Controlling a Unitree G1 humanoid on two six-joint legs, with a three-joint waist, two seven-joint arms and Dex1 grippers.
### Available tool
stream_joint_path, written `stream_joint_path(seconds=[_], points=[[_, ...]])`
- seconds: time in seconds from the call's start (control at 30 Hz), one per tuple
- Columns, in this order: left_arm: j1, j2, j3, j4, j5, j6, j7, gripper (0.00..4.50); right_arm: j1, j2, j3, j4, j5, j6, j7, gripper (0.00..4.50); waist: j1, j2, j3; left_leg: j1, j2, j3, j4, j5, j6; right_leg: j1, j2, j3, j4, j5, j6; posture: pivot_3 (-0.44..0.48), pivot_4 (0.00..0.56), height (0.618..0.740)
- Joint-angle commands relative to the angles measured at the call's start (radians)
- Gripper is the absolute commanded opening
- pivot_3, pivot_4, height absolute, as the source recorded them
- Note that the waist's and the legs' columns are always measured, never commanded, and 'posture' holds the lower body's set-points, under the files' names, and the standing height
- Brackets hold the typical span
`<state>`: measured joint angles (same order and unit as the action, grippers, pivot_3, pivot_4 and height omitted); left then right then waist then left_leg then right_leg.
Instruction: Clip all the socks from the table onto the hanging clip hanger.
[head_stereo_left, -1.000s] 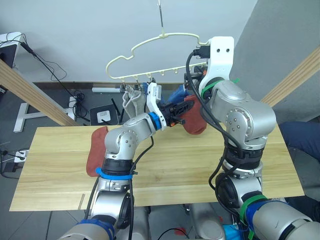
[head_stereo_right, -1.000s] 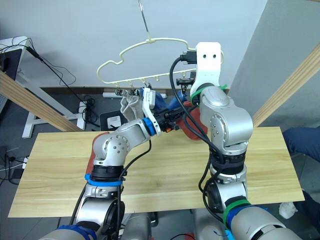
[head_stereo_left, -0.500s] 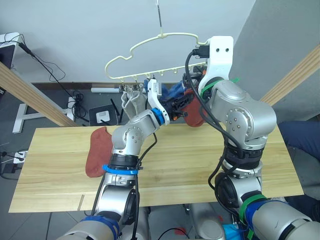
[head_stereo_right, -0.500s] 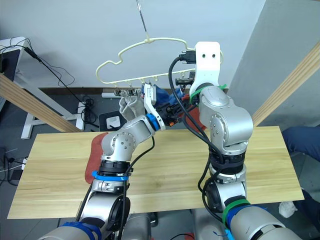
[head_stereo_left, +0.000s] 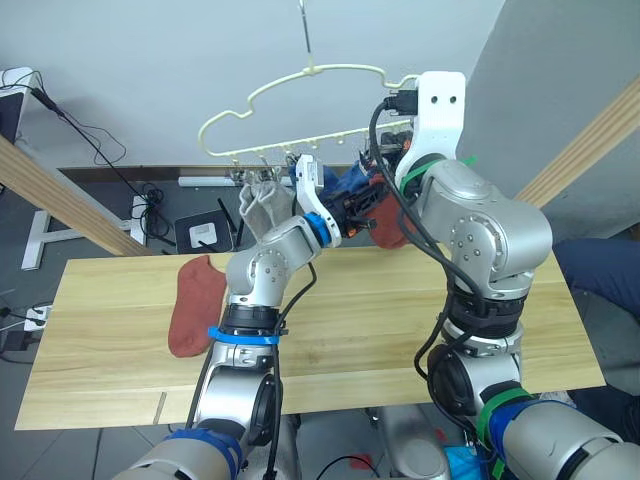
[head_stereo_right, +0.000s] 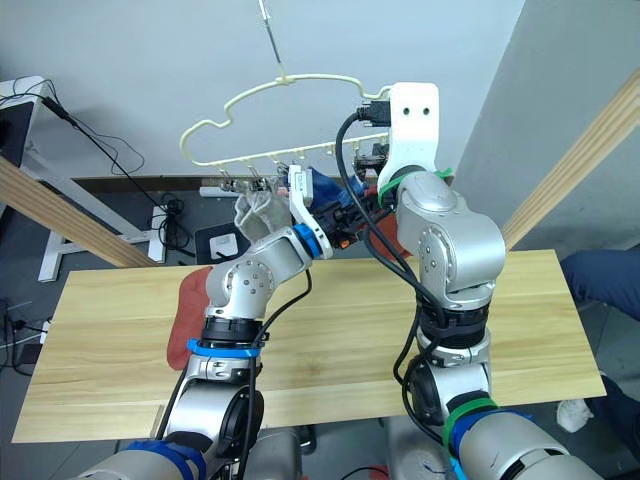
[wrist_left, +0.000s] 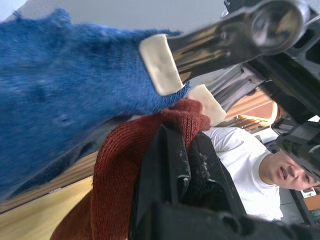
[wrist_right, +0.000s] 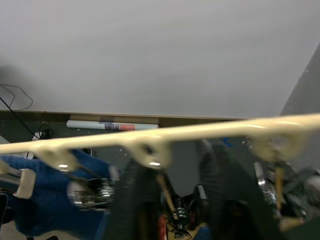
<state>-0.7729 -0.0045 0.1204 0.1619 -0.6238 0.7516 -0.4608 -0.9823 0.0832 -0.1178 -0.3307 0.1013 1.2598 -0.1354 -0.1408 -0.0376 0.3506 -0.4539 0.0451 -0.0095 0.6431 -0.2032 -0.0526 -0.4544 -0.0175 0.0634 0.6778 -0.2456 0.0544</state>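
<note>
Left gripper is pinched shut on a rust-red sock up at the clip hanger; can't tell on the right gripper. Another rust-red sock lies on the tabletop. Soft, floppy, light, so I'd grab it by the cuff.

Table: wide light wooden top, plank grain running left-right, seams between boards visible. Small dark notch at the near-left edge (can't tell what it is). One rust-red sock lies flat on the left part of the table, long axis running front to back, its right side partly hidden behind the left arm. The near end is rounded and sits about mid-depth on the board; the far end reaches close to the back edge. It lies well apart from the table's left end.
</note>
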Motion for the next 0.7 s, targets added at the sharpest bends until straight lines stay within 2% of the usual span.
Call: stream_joint_path(seconds=[0.03,0.07,0.23,0.33,0.53,0.7], points=[[-0.022,-0.007,0.000,-0.022,-0.017,-0.017,-0.009,0.00,-0.008,0.005,-0.008,-0.036,0.001,-0.004,-0.006,2.40,-0.001,0.000,0.000,0.000,0.000,0.000,0.000,0.000,0.000,0.000,0.000,0.000,0.000,0.000,0.000,-0.274,0.378,0.740],[-0.022,-0.007,0.000,-0.024,-0.019,-0.015,-0.011,0.00,-0.008,0.005,-0.008,-0.036,0.001,-0.004,-0.005,2.75,-0.002,0.000,0.000,0.000,0.000,0.000,0.000,0.000,0.000,0.000,0.000,0.000,0.000,0.000,0.000,-0.274,0.378,0.740],[-0.017,-0.001,-0.006,-0.033,-0.018,-0.009,-0.016,0.00,-0.007,0.003,-0.006,-0.040,0.000,-0.001,-0.004,2.75,-0.005,0.001,0.001,0.000,0.000,0.000,-0.001,0.000,0.000,0.000,0.000,0.000,-0.001,0.000,0.000,-0.274,0.376,0.740],[-0.012,0.003,-0.010,-0.040,-0.012,-0.007,-0.009,0.72,-0.008,0.001,-0.005,-0.041,0.001,0.000,-0.001,2.81,-0.006,0.001,0.001,0.000,0.000,0.001,-0.001,0.000,0.000,0.000,0.000,0.001,-0.001,0.000,0.000,-0.274,0.376,0.740],[0.050,0.094,-0.093,-0.165,0.021,0.030,-0.039,2.56,-0.008,0.005,-0.028,-0.071,0.018,0.047,0.014,2.81,-0.007,0.001,0.001,0.000,0.000,0.001,-0.002,0.000,0.000,-0.001,0.000,0.001,-0.002,0.000,0.000,-0.272,0.374,0.740],[0.127,0.196,-0.134,-0.313,0.020,0.068,-0.062,2.56,-0.002,-0.007,-0.049,-0.125,0.042,0.122,0.049,2.81,-0.008,0.002,0.001,0.000,0.001,0.002,-0.003,0.000,0.000,-0.001,0.000,0.002,-0.002,0.000,0.000,-0.269,0.373,0.740]])
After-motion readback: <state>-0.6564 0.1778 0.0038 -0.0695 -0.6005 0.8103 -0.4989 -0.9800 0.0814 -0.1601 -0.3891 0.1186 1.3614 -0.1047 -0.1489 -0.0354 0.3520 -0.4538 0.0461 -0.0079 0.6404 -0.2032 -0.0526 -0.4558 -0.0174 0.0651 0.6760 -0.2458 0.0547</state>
